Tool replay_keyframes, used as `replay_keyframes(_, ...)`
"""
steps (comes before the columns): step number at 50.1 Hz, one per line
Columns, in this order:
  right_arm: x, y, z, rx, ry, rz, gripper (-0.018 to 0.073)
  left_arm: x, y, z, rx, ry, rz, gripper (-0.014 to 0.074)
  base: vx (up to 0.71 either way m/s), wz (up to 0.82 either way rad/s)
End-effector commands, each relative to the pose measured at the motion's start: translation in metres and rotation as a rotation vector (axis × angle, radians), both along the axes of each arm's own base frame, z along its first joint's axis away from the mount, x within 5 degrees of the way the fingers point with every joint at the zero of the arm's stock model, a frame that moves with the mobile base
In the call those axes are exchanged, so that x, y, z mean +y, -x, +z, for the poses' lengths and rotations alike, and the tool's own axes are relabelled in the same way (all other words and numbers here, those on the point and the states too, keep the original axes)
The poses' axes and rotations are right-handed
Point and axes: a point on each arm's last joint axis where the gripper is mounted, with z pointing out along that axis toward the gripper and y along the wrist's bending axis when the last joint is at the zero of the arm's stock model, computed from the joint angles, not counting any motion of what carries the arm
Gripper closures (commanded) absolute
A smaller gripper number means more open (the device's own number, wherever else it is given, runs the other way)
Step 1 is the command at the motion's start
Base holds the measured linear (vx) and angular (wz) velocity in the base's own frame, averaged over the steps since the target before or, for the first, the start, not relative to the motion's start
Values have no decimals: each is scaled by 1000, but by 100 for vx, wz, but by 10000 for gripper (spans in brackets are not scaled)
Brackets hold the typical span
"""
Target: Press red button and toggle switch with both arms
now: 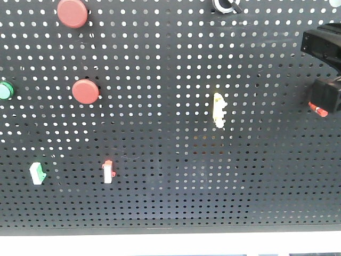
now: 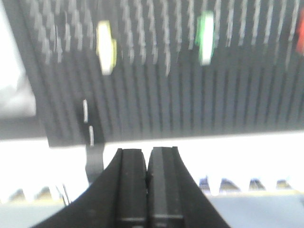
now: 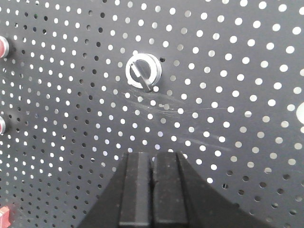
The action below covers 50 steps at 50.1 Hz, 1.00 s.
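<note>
Pegboard (image 1: 170,176) background; both grippers (image 2: 148,178) (image 3: 153,183) clenched, holding nothing. Red buttons (image 1: 85,91) upper left, round; switch (image 3: 143,71) ringed.

Black perforated pegboard (image 1: 170,176) carries all fittings. Two red buttons (image 1: 72,13) (image 1: 85,91) at 10 to 11 o'clock; green button (image 1: 5,90) at 9; green rocker switch (image 1: 37,173) and red rocker switch (image 1: 108,171) at 7 to 8; yellow switch (image 1: 218,109) right of centre; rotary selector knob (image 3: 143,71) at 1.
</note>
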Motion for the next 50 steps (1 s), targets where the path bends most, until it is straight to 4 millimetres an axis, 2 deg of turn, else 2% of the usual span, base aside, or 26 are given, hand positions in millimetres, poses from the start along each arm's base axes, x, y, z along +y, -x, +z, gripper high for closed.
replay_keyframes(1, -3, 6, 16, -105, -26, 9, 559, 0, 2, -5, -133, 93, -1, 594, 0, 0)
replay_keyframes(9, -2, 6, 16, -107, -27, 10, 559, -1, 1, -12, -77, 224, -4, 594, 0, 0)
replay_keyframes(45, -2, 6, 15, -97, -36, 13, 559, -1, 1, -12, -72, 225, -5, 594, 0, 0)
replay_keyframes(50, -7, 17, 9, -72, -88, 33, 559, -1, 1, -12, -72, 225, -5, 594, 0, 0)
